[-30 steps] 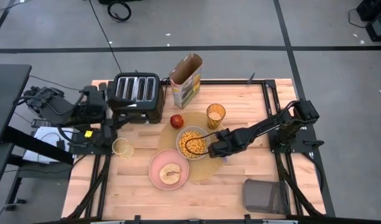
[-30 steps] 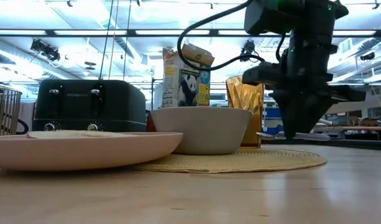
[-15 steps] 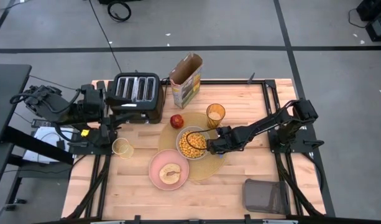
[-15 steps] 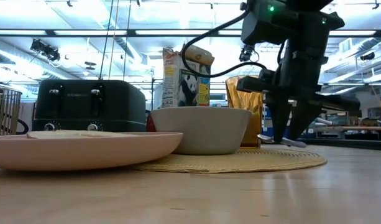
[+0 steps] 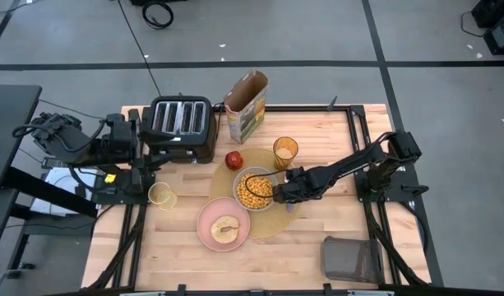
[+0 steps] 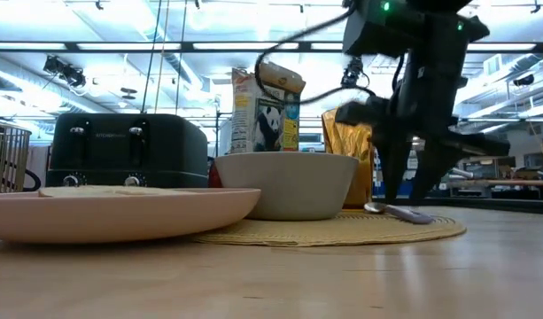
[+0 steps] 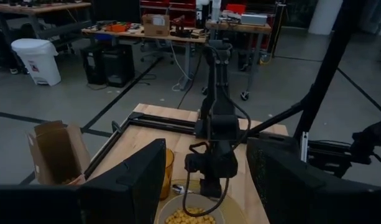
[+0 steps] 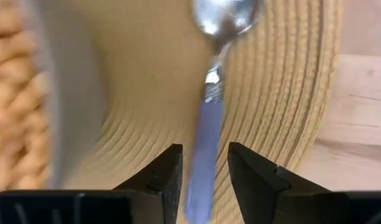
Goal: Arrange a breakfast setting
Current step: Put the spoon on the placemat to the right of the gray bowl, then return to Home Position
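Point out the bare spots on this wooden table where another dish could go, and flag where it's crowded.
Bare wood lies along the near edge between the pink plate and the dark grey mesh basket, and in the far right corner beyond the amber tumbler. It is crowded around the round tan placemat, where the pale grey bowl and right gripper sit.

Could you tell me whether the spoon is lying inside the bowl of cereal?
No, the spoon lies on the tan placemat beside the bowl, between the fingers of the right hand.
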Motion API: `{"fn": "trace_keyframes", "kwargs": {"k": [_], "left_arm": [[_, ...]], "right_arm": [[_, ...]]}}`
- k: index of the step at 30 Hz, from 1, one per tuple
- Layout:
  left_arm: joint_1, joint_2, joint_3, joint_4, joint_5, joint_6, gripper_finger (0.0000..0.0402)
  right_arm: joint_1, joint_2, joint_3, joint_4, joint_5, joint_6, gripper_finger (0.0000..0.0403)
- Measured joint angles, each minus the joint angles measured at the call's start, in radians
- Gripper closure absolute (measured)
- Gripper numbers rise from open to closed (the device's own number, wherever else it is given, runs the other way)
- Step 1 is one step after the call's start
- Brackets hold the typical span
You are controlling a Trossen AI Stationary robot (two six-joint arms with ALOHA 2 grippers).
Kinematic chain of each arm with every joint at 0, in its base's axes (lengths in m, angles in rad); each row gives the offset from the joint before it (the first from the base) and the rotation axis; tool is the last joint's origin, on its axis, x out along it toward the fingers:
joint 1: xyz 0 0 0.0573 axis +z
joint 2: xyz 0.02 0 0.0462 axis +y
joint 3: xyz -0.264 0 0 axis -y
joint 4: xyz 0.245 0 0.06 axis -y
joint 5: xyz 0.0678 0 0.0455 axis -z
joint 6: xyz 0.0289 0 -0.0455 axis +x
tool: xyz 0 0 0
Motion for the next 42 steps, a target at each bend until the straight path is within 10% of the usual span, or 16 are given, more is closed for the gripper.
{"fn": "trace_keyframes", "kwargs": {"k": [6, 12, 25, 30, 36, 42], "left_arm": [[0.000, -0.019, 0.000, 0.037, 0.090, 0.002, 0.0173], [-0.034, -0.001, -0.030, 0.106, 0.106, 0.045, 0.0174], [0.210, 0.009, -0.678, 1.223, 0.533, 0.183, 0.0310], [0.351, 0.000, -0.715, 1.132, 0.522, 0.019, 0.0390], [0.431, 0.009, -0.713, 0.999, 0.514, 0.035, 0.0364], [0.453, 0.054, -0.713, 0.979, 0.510, 0.091, 0.0346]], "right_arm": [[0.039, -0.166, 0.000, -0.006, 0.005, -0.213, 0.0263], [0.146, -0.399, 0.000, 0.126, 0.098, -0.801, 0.0267], [0.260, -0.665, -0.422, 1.209, 0.102, -1.231, 0.0389], [0.251, -0.908, -0.458, 1.192, 0.036, -1.392, 0.0371], [0.251, -1.157, -0.458, 1.088, 0.019, -1.582, 0.0373], [0.213, -1.227, -0.458, 1.079, 0.264, -1.824, 0.0371]]}}
